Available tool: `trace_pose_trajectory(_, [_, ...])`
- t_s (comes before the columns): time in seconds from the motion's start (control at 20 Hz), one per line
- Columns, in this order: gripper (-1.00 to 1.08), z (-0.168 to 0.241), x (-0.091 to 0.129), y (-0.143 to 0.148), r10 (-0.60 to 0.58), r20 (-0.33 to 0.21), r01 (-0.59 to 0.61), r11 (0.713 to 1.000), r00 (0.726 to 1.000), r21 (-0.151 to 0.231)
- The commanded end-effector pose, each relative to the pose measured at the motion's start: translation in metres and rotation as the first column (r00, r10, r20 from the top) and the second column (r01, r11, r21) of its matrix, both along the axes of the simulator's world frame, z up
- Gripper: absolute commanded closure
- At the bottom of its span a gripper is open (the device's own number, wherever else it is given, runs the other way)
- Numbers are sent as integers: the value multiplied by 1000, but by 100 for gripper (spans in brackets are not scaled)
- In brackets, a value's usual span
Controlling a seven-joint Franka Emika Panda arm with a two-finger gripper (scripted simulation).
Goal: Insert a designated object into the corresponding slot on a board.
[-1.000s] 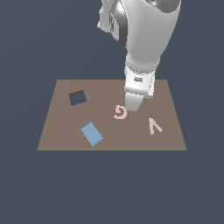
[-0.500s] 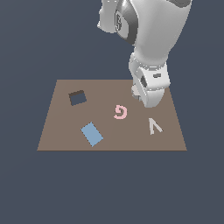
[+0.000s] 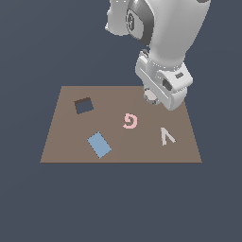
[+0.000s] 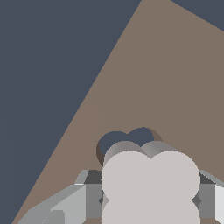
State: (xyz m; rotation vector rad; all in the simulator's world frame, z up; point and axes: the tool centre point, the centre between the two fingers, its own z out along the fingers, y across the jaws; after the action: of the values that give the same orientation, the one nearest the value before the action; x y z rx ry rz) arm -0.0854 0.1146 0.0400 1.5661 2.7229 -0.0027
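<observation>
In the wrist view my gripper [image 4: 151, 199] is shut on the designated object [image 4: 151, 177], a pale off-white lobed piece held between grey fingers [image 4: 83, 194]. Just beyond it lies the slot [image 4: 124, 139], a small dark cutout with a lobed outline in the brown board [image 4: 166, 78]. The piece hangs above the board, close to the slot and partly covering it. In the exterior view the gripper [image 3: 153, 98] hovers over the far right part of the board [image 3: 71, 142], and the hand hides the slot there.
On the board lie a plain square dark cutout [image 3: 83, 105], a blue rectangle [image 3: 99, 144], a pink swirl "G" [image 3: 129, 121] and a pale thin "V" [image 3: 166, 136]. The board's far edge runs just behind the gripper.
The arm has carried the gripper toward the exterior view's right along the board's far side and raised it slightly. The shapes on the board have not moved.
</observation>
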Motion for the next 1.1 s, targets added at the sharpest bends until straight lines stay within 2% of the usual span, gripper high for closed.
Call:
trace_pose_trajectory(0.0, [108,0,-2,1,52,0,-52,999,999,0])
trace_pose_trajectory(0.35, [108,1,-7,3,127,0,-127,992,992,0])
trace_pose_trajectory(0.9, [108,-10,-7,3,134,0,-134,991,991,1])
trace_pose_trajectory(0.95, [-92,-10,-7,3,134,0,-134,991,991,1])
trace_pose_trajectory(1.05, [-92,-10,-7,3,134,0,-134,991,991,1])
